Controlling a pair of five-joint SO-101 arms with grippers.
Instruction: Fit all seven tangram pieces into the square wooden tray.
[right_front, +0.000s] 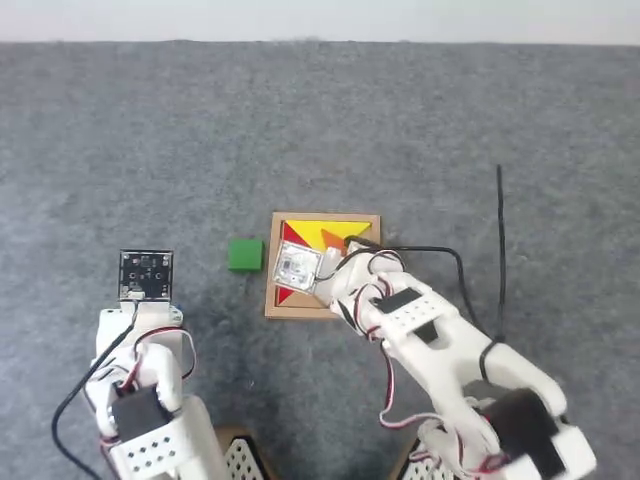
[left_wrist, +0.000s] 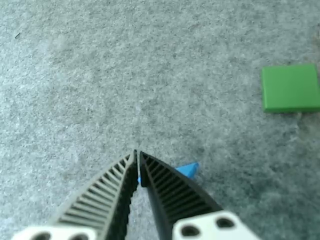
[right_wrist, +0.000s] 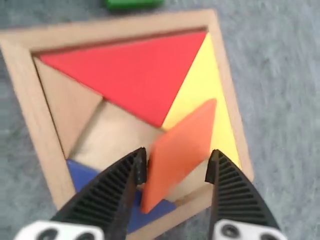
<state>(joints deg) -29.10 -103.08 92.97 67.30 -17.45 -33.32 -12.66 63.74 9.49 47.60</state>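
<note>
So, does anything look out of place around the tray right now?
Yes: the orange piece sits tilted in the right gripper, overlapping the yellow piece instead of lying flat in the wooden tray. The green square lies on the table beside it.

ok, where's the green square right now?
High view: the green square lies flat on the grey mat, outside the wooden tray, just off its left edge, on the left arm's side.

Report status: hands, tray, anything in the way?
Right hand part open around orange piece, tilted over tray. Left hand shut, blue piece at its tips, grip unclear. Green square outside tray. Slot beneath looks free.
</note>
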